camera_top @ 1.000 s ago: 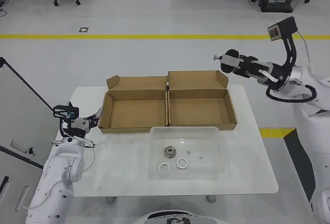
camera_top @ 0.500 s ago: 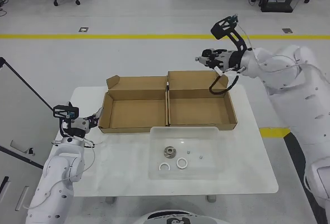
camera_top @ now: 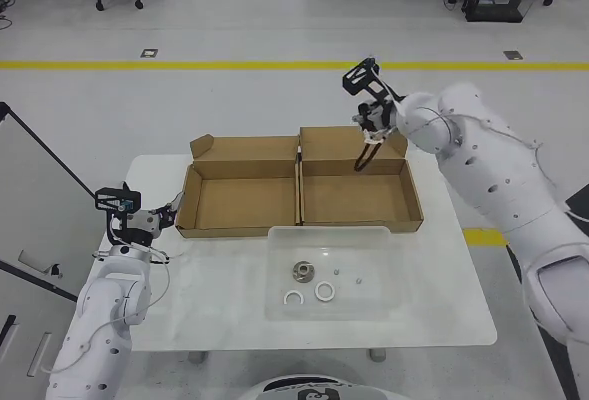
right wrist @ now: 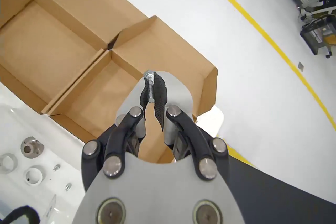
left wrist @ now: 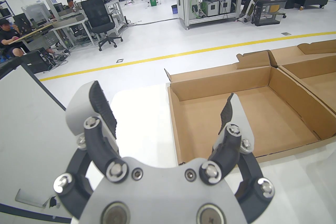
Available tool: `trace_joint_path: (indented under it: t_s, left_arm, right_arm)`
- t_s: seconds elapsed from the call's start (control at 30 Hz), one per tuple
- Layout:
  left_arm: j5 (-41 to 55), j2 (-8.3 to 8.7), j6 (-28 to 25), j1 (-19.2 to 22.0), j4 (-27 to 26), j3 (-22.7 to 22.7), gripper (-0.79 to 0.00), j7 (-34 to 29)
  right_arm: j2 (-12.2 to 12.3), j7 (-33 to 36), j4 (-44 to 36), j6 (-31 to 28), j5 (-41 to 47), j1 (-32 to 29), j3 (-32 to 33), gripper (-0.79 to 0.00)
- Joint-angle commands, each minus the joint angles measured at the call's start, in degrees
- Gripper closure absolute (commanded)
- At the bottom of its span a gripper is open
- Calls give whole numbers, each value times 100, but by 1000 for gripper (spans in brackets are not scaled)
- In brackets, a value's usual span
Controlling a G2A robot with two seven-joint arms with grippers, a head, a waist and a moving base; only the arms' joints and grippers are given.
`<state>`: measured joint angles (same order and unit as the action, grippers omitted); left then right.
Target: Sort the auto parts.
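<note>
Right claw (right wrist: 152, 81), clamped on a bolt (right wrist: 149, 89), hangs over the right-hand cardboard box (right wrist: 105, 96); we judge the drop-off is in hand, and next calls for lowering inside before opening.

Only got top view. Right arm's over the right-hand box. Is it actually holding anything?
Observer: Yes. In the right wrist view, the right gripper is shut on a threaded bolt, which lies lengthwise between the fingers.
Operator: Where's the bolt relative to the box?
Observer: Its head end is over the inside of the right cardboard box, towards the far wall.
Operator: Left side?
Observer: The left gripper is open with nothing in it, facing the left cardboard box from just outside its near corner.
</note>
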<state>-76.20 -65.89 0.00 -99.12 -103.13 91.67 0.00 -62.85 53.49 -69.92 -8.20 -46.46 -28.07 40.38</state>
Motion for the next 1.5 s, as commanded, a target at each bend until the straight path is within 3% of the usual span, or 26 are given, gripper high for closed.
trace_joint_path:
  t_s: [0.0, 0.53, 1.47]
  left_arm:
    - [0, 0, 0, 0, 0, 0, -785, 0]
    - [0, 0, 0, 0, 0, 0, -785, 0]
    - [0, 0, 0, 0, 0, 0, -785, 0]
  right_arm:
    - [-69, 31, 297, -15, -37, 24, -133, 0]
    - [-468, 376, 1899, -253, 15, -4, -602, 0]
    - [-463, 626, 2363, -360, -190, -591, -380, 0]
